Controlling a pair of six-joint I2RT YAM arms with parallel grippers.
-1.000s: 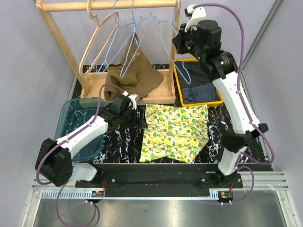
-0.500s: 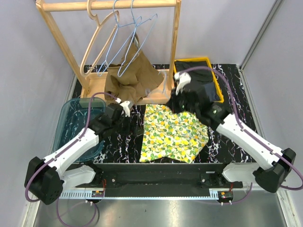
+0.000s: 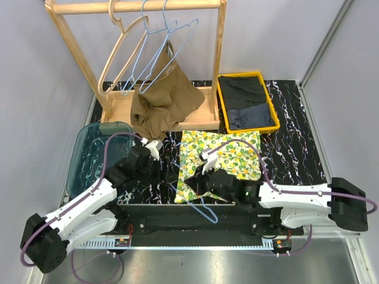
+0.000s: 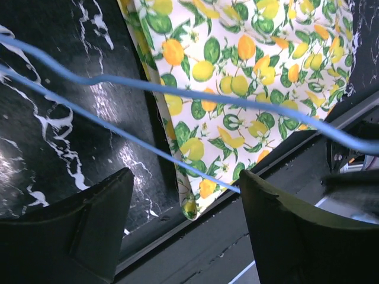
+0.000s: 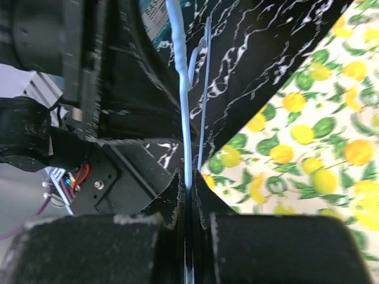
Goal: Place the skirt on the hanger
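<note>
Right gripper (image 5: 187, 192) pinched tight on the blue hanger (image 5: 179, 89) over the lemon-print skirt's (image 3: 231, 155) near edge; left gripper (image 4: 185, 201) spread wide, gripping nothing.

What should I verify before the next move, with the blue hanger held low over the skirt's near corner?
1. Grip of the right fingers on the blue hanger: ok, the wire is pinched between them.
2. The left fingers open: ok, spread wide, with the hanger's wires crossing ahead of them untouched.
3. The skirt flat on the table: ok, spread out, with no fingers on it.
4. Hanger clear of the skirt: cannot tell; it crosses the near left corner and contact is unclear.
5. Which edge is the waistband: cannot tell.
</note>
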